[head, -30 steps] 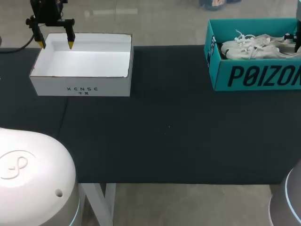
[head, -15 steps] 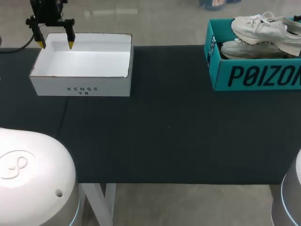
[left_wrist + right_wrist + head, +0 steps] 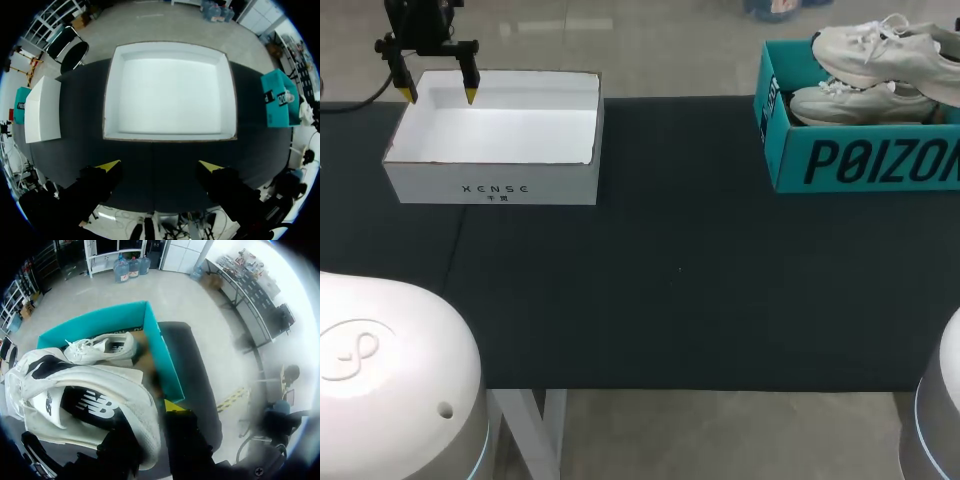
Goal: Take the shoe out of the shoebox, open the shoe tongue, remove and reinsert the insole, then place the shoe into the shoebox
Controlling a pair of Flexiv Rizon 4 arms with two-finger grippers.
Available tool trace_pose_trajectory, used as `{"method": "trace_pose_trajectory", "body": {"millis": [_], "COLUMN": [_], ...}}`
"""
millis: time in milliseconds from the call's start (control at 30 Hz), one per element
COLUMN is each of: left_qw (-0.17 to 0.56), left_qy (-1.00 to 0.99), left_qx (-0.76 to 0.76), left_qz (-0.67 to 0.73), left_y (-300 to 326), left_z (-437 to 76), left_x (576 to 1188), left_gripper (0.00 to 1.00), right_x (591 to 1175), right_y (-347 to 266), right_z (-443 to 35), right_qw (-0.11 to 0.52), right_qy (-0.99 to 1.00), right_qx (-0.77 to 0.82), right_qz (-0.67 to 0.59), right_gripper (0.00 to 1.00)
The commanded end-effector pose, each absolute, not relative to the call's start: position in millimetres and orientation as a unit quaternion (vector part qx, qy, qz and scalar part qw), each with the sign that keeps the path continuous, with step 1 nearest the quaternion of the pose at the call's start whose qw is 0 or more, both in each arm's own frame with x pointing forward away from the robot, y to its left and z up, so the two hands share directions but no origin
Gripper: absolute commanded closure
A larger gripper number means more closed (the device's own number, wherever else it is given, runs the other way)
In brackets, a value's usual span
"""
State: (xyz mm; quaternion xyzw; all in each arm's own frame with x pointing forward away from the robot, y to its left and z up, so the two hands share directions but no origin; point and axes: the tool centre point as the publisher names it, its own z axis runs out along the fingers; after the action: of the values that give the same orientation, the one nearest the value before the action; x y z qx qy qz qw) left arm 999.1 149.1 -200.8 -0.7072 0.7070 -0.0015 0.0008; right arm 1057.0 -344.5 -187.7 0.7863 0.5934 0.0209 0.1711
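While the right claw [image 3: 150, 415] clamps the shoe [image 3: 880, 50] by its heel above the shoebox [image 3: 860, 160], that grip looks thin. It could slip and drop! Meanwhile the left claw [image 3: 439, 95] hangs apart.

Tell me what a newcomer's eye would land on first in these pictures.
First comes the white shoe, gripped by the right gripper in the air just above the teal shoebox at the table's far right. A second shoe lies inside that box. Next comes the white box at the far left, with the open left gripper hovering near its back edge.
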Motion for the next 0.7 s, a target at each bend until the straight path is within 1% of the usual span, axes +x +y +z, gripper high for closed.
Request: {"method": "trace_pose_trajectory", "body": {"millis": [33, 233, 400, 533, 700], "left_qw": [0.001, 0.001, 0.001, 0.001, 0.001], "left_qy": [0.707, 0.707, 0.707, 0.707, 0.707], "left_qx": [-0.707, -0.707, -0.707, -0.707, -0.707], "left_qz": [-0.001, -0.001, -0.001, -0.001, -0.001], "left_y": [149, 149, 149, 149, 149], "left_z": [-201, -201, -201, -201, -201], "left_x": [999, 999, 999, 999, 999], "left_gripper": [0.00, 0.00, 0.00, 0.00, 0.00], "right_x": [1057, 1057, 1011, 983, 942], "right_y": [-344, -344, -337, -319, -285], "right_z": [-186, -186, -175, -169, -168], "right_qw": [0.171, 0.171, 0.199, 0.217, 0.217], "right_qy": [0.593, 0.593, 0.579, 0.582, 0.604], "right_qx": [0.786, 0.786, 0.790, 0.783, 0.765], "right_qz": [0.022, 0.022, 0.033, 0.042, 0.052], "right_gripper": [1.00, 1.00, 1.00, 1.00, 1.00]}}
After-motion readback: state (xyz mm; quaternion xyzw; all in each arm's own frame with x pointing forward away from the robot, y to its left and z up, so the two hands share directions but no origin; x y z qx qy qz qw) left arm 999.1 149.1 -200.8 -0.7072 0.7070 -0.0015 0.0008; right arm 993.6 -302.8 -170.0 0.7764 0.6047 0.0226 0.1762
